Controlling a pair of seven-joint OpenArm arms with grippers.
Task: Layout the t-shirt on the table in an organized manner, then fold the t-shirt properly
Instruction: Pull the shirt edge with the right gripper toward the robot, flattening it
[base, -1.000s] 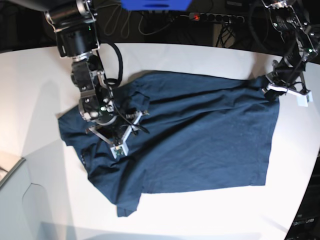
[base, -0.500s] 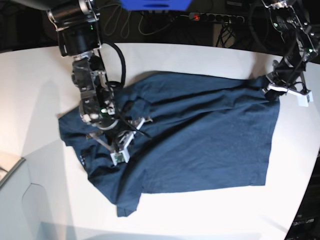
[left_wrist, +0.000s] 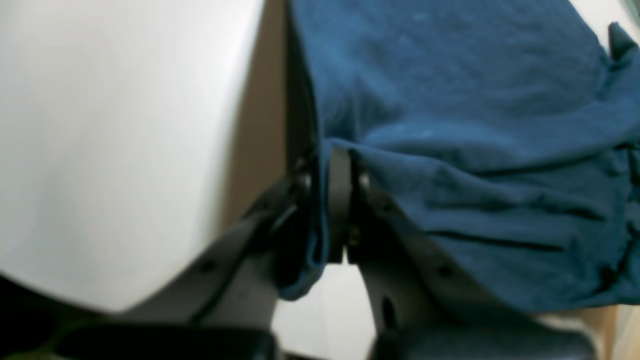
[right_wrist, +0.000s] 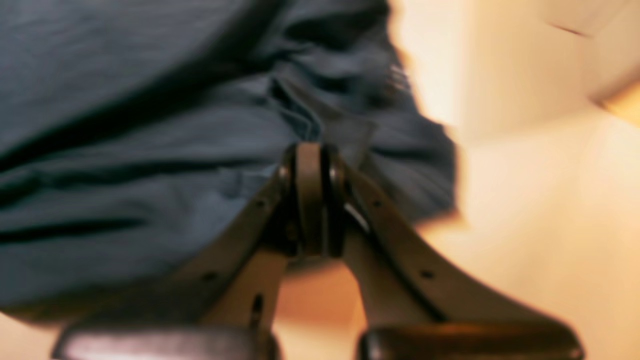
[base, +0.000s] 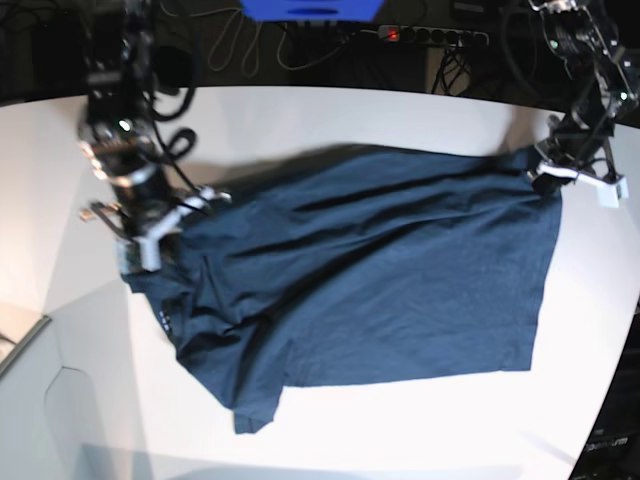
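Note:
The dark navy t-shirt (base: 380, 280) lies mostly spread on the white table (base: 400, 430), wrinkled and bunched at its left end. My right gripper (base: 140, 248) is at the shirt's left end, shut on a fold of the cloth; the right wrist view shows its fingertips (right_wrist: 311, 165) pressed together into the t-shirt (right_wrist: 150, 125). At the far right corner my left gripper (base: 548, 176) is shut on the shirt's edge. In the left wrist view, the t-shirt (left_wrist: 450, 100) is pinched between the fingertips (left_wrist: 339, 200).
A grey-white box corner (base: 20, 345) sits at the lower left. Behind the table are a power strip (base: 430, 35), cables and a blue object (base: 312, 8). The table's curved edge runs close to the left gripper on the right.
My right gripper shut on the shirt near its left middle. It then moved left and back, pulling the bunched cloth outward. The left gripper kept its hold in place.

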